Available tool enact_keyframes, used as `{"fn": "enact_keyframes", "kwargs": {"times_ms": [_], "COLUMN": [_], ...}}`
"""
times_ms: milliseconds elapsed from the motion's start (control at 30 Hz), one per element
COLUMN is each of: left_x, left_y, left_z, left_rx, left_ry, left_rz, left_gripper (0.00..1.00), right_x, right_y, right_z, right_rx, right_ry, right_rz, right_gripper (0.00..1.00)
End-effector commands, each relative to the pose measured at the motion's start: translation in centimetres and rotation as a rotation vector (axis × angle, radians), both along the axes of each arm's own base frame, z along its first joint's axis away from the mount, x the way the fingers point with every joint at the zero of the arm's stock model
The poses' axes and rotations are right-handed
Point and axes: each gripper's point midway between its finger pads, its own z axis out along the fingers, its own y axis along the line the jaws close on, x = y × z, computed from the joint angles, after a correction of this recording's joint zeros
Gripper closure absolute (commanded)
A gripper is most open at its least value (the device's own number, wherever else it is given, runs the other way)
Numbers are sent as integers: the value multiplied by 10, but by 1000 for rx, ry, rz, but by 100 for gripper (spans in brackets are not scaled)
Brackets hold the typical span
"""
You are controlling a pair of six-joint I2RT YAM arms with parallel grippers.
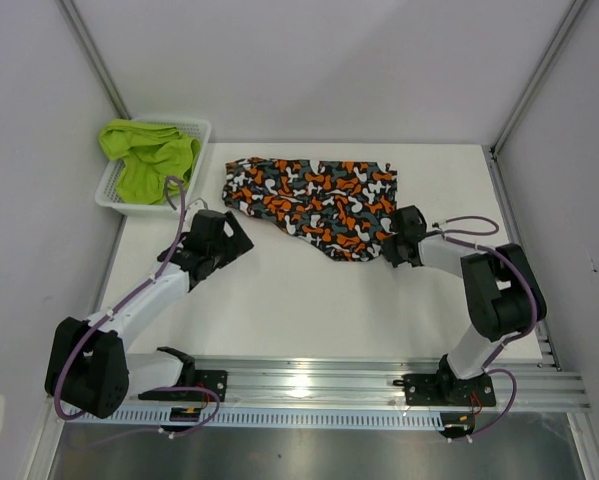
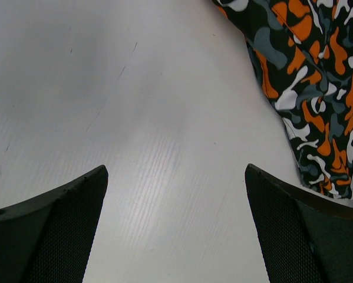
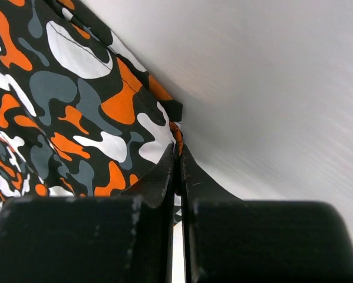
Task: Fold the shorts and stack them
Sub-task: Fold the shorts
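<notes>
Your right gripper (image 1: 390, 247) is down at the near right corner of the camouflage shorts (image 1: 314, 203), touching the cloth. The shorts lie spread out and a little rumpled across the far middle of the table (image 1: 309, 300). Your left gripper (image 1: 237, 240) sits just off their left end. The green shorts (image 1: 147, 155) are bunched in the white basket (image 1: 203, 128), far left corner.

Near-ctr table (image 1: 289, 310) bare, passable; camo shorts (image 1: 314, 205) cover far ctr; basket (image 1: 112, 188) blocks far-L corner.
</notes>
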Motion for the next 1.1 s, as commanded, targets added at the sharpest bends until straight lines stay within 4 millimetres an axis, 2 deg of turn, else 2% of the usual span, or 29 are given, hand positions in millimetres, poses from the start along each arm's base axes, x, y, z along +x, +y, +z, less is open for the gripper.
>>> {"fn": "enact_keyframes", "kwargs": {"times_ms": [0,33,133,167,233,333,367,400,433,467,500,567,667,700,733,800,833,867,900,933,967,1000,1033,1067], "left_x": [4,3,3,3,3,4,4,4,4,4,4,4,4,3,3,4,4,4,5,3,2,0,-3,-4], "left_y": [3,4,3,4,4,5,5,5,5,6,7,8,11,12,13,12,13,13,14,17,22,32,37,42], "left_z": [5,6,8,8,9,9,9,8,8,8,9,8,9,7,7,9,10,13,16,20,20,18,14,19], "left_rx": [12,10,5,5,4,8,8,10,11,14,16,27,38,43,45,40,36,33,31,28,22,20,5,-13], "left_ry": [-34,-38,-50,-52,-53,-54,-55,-53,-52,-53,-55,-54,-59,-57,-58,-70,-76,-88,-104,-121,-126,-123,-117,-136], "left_rz": [27,29,30,31,34,36,36,37,38,38,41,47,55,59,61,58,58,57,59,69,95,132,157,176], "left_gripper": [1,1,1,1,1,1,1,1,1,1,1,1,1,1,1,1,1,1,1,1,1,1,1,1], "right_x": [-42,-53,-69,-75,-77,-67,-59,-39,-32,-32,-10,-2,18,26,38,45,50,49,49,51,49,47,48,49], "right_y": [-39,-53,-78,-92,-110,-129,-134,-137,-139,-142,-135,-131,-101,-84,-52,0,41,68,87,106,144,158,177,209], "right_z": [-15,-13,-7,1,10,36,47,70,81,86,106,116,134,135,143,145,148,148,149,132,145,141,118,135], "right_rx": [-118,-122,-175,-194,-250,-284,-300,-334,-377,-420,-443,-515,-568,-572,-567,-512,-499,-496,-503,-514,-521,-531,-529,-524], "right_ry": [115,124,143,140,122,67,41,-15,-16,19,-15,9,-42,-73,-159,-256,-325,-364,-384,-357,-420,-407,-374,-436], "right_rz": [-16,-35,-36,-61,-74,-62,-57,-40,2,13,47,111,216,294,387,589,687,795,841,892,989,1027,1085,1139], "right_gripper": [100,100,100,100,100,100,89,71,55,22,11,9,7,7,7,6,5,5,5,4,4,4,6,7]}}
